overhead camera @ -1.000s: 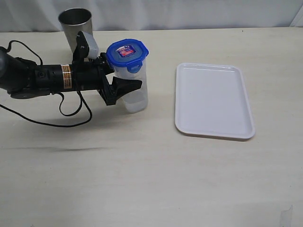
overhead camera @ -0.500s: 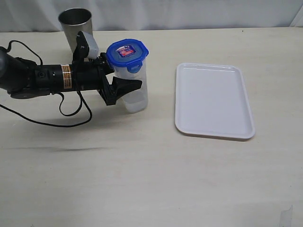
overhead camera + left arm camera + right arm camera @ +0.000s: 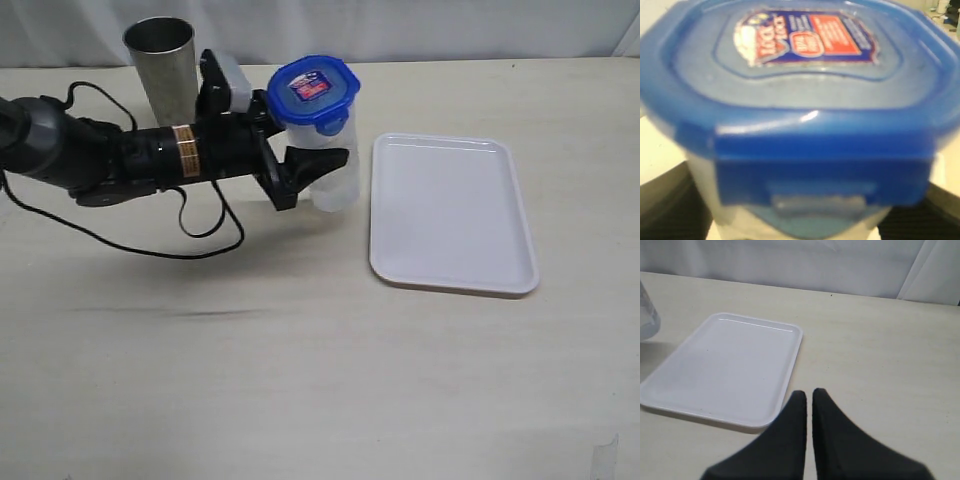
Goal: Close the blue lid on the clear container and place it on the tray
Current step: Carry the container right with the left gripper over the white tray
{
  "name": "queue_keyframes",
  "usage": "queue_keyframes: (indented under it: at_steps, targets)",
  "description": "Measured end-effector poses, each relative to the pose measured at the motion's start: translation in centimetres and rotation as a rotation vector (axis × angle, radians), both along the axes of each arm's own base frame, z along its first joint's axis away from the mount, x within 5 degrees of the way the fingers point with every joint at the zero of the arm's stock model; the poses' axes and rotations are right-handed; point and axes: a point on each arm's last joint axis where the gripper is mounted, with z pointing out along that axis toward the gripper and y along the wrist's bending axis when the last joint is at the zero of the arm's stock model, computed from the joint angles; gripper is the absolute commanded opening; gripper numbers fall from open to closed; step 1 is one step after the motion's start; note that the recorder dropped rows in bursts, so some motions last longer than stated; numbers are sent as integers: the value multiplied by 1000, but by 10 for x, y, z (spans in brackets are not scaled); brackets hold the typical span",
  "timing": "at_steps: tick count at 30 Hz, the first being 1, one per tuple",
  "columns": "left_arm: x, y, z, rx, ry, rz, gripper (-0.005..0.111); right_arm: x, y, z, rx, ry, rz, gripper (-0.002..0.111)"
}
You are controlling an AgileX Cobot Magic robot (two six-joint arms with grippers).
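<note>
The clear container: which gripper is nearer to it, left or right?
Left. The left gripper grips the container by its sides; the right gripper sits shut, with the tray between it and the container.

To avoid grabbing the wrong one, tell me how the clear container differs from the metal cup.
The clear container is transparent; the metal cup is opaque grey. The container wears the blue lid; the cup is open-topped. The left gripper clamps the container; the cup stands free. Both are tall and sit left of the tray in the exterior view.
</note>
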Motion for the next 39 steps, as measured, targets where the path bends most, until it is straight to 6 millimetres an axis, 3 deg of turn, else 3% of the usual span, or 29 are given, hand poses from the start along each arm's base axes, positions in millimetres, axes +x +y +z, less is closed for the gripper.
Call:
queue_keyframes:
  at_steps: [6, 14, 19, 28, 39]
  targets:
    - [8, -68, 23, 219, -188, -4, 0, 0, 0, 0, 0, 0, 0, 4]
    - [4, -108, 32, 564, -457, 5, 0, 0, 0, 0, 0, 0, 0, 4]
    - [0, -116, 32, 752, -587, -15, 0, 0, 0, 0, 0, 0, 0, 4]
    - [-2, -111, 23, 998, -677, -49, 0, 0, 0, 0, 0, 0, 0, 4]
    - [-13, -108, 20, 1506, -919, -108, 0, 0, 0, 0, 0, 0, 0, 4]
